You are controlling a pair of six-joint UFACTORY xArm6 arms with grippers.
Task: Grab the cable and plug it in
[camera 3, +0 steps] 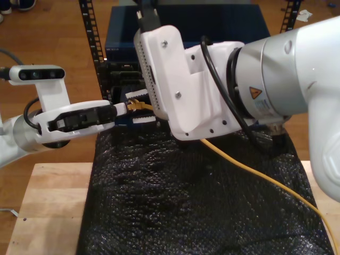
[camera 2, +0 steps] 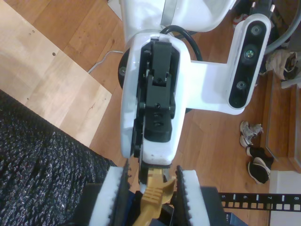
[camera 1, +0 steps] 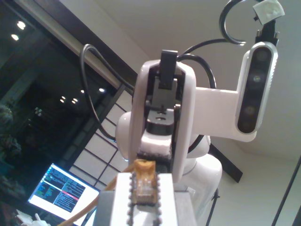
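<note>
The yellow-orange cable [camera 3: 255, 170] rises off the black mat toward both grippers. In the exterior view, my first gripper [camera 3: 133, 106] reaches in from the left. It is shut on the cable's clear plug [camera 1: 143, 184], which sits tight between its toothed white fingers [camera 1: 123, 197]. My second gripper [camera 2: 153, 197] belongs to the big arm on the exterior view's right. Its white pads [camera 2: 117, 197] flank the cable's yellow boot [camera 2: 156, 192] with a narrow dark gap on each side. The two grippers meet tip to tip at the plug.
A dark blue equipment box [camera 3: 212, 26] with a row of ports [camera 3: 123, 74] stands behind the grippers, between black rack rails [camera 3: 90, 32]. A black bubble-wrap mat [camera 3: 186, 202] covers the wooden table [camera 3: 48, 212]. Shoes [camera 2: 256, 155] lie on the floor.
</note>
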